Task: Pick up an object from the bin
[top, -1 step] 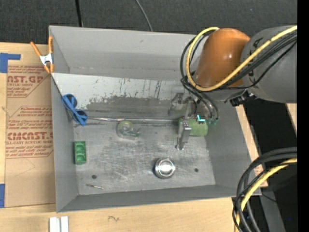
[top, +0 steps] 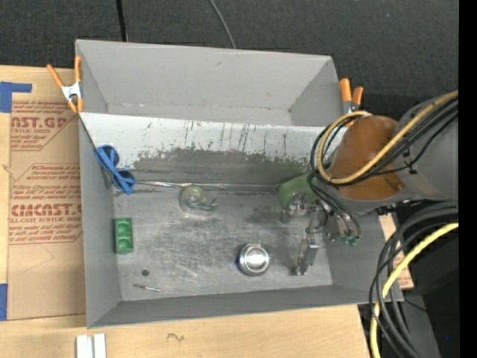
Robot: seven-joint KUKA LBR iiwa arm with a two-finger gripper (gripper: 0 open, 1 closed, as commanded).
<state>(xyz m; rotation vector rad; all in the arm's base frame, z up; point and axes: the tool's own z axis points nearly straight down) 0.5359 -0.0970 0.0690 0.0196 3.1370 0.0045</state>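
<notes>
nothing is lifted yet, by my reading. the gripper (top: 304, 258) sits low by the near right corner of the bin (top: 201, 73); apart or together, i cannot tell. just beside it, along the near edge, lies a shiny silver round cap (top: 253, 259), the likeliest pick. farther back are a green block (top: 123, 235) by the left wall, a clear round piece (top: 195, 198) mid-floor and a green lump (top: 294, 189) crowding the arm. a blue strap (top: 113, 167) lies at the far left corner.

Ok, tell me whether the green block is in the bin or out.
In: the green block lies on the bin's floor, by its left wall.
</notes>
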